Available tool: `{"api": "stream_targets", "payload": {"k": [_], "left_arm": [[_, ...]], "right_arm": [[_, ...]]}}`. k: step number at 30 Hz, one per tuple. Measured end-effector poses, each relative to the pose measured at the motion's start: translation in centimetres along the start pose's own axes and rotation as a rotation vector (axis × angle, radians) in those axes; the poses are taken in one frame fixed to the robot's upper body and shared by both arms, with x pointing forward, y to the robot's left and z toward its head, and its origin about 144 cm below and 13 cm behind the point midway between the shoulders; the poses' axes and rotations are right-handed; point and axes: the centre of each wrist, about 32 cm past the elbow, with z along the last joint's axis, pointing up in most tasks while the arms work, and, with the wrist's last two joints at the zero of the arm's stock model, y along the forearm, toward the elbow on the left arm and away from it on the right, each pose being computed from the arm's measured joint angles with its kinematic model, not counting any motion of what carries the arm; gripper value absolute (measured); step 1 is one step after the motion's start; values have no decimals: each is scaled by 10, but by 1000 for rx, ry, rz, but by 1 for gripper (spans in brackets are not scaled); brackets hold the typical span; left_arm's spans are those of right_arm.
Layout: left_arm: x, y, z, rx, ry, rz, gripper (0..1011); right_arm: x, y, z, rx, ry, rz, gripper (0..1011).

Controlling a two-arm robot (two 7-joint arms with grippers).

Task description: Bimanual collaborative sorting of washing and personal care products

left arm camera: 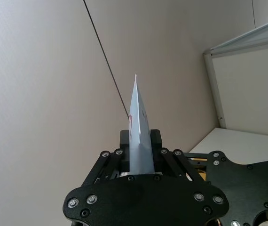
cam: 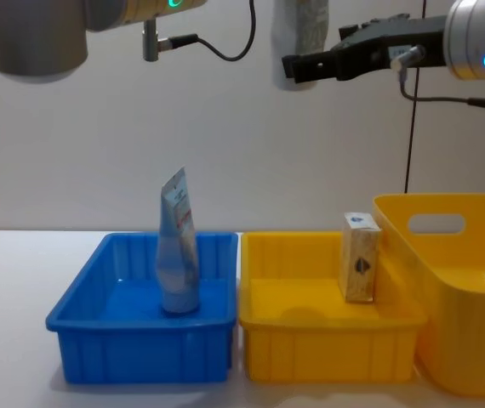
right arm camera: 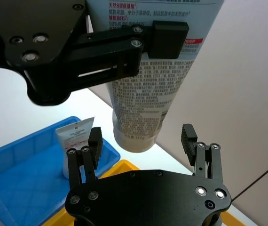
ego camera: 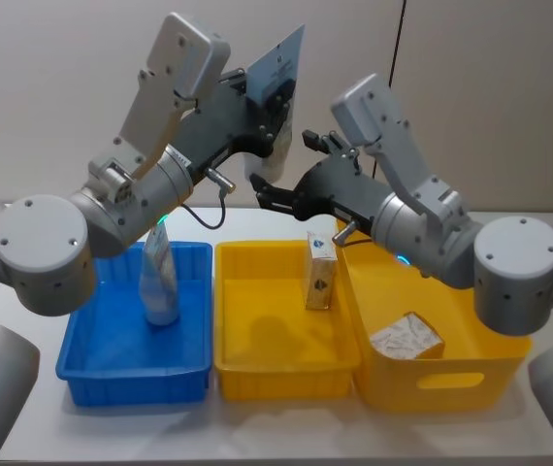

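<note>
High above the bins, the left gripper (right arm camera: 138, 40) is clamping the soft pale-blue plastic squeeze tube (right arm camera: 148, 94) mid-body; the right gripper (right arm camera: 143, 141) is waiting below, fingers apart, beside its firmer cap end (probably the least squashy hold).

Small Chinese print with "B5" and "98%" on the raised tube (right arm camera: 145, 89).

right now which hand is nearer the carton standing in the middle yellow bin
Right. The right hand hangs open above the carton; the left hand, shut on a tube, sits higher.
</note>
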Motion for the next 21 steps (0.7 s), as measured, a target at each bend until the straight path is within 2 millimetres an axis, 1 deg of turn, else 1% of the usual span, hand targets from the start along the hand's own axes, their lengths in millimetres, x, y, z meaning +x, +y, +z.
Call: {"api": "stream_targets", "payload": {"k": [12, 18, 19, 20, 21], "left_arm": [[2, 1, -2, 2, 4, 4, 231], [3, 1, -2, 3, 5, 7, 231], [3, 1, -3, 3, 5, 8, 231], [3, 1, -3, 3, 5, 8, 231], [3, 1, -3, 4, 5, 8, 231]], "right_arm": [[1, 18, 3, 4, 5, 3, 1003], [1, 24, 3, 6, 7, 3, 1003], [1, 24, 4, 7, 7, 3, 1000], [1, 25, 4, 7, 7, 3, 968], [1, 26, 4, 8, 7, 4, 968]]}}
